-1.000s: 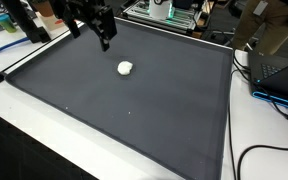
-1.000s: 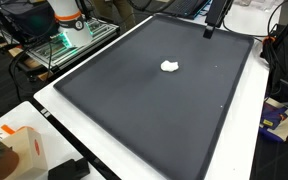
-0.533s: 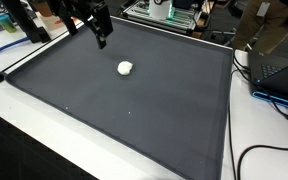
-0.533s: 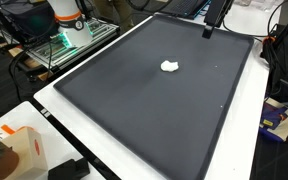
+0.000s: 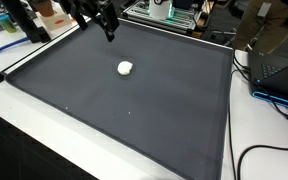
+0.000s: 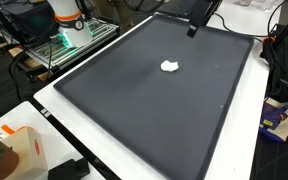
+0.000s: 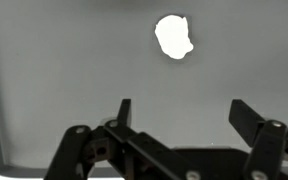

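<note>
The tool (image 5: 110, 36) hangs released and empty over the far edge of the dark mat (image 5: 134, 120).
Since a second ago it has slid a little along that edge, as both exterior views show, while the white lump (image 5: 125, 68) lies where it was, alone near the mat's middle and well apart from the tool. In the wrist view the lump (image 7: 173, 36) sits ahead of the spread fingers (image 7: 124, 108), nothing between them. Black cables (image 5: 246, 155) trail over the white tabletop (image 5: 264, 125) beside the mat.

Exterior views: both are looking down obliquely, from mid-distance, sharing the dark mat (image 5: 134, 110) and white lump (image 5: 125, 68). Wrist view: looking down from close above the mat, with the lump showing at 12 o'clock.
</note>
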{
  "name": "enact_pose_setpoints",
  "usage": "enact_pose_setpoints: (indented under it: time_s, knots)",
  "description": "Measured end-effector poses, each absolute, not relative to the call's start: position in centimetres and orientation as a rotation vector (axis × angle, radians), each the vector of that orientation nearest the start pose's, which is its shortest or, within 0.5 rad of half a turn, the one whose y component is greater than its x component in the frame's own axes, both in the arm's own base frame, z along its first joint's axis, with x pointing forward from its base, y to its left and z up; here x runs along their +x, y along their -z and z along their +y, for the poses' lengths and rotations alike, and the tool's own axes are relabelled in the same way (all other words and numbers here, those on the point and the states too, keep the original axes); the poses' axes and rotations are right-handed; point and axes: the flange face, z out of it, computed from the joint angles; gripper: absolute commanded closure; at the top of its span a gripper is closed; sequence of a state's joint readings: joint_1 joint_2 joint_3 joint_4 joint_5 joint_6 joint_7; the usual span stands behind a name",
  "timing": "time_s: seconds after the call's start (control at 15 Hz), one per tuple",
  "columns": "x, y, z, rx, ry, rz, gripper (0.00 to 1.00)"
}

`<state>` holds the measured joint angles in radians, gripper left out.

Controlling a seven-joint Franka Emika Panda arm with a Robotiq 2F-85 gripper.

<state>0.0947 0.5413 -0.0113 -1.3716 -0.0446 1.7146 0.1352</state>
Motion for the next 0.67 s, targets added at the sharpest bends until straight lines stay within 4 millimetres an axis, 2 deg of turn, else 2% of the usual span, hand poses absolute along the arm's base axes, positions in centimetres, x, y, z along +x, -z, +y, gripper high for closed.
enact_pose_setpoints:
  time_s: [0.67]
  knots:
    - [68.58,-39.04,4.78,-3.153,-0.413,0.094,0.00]
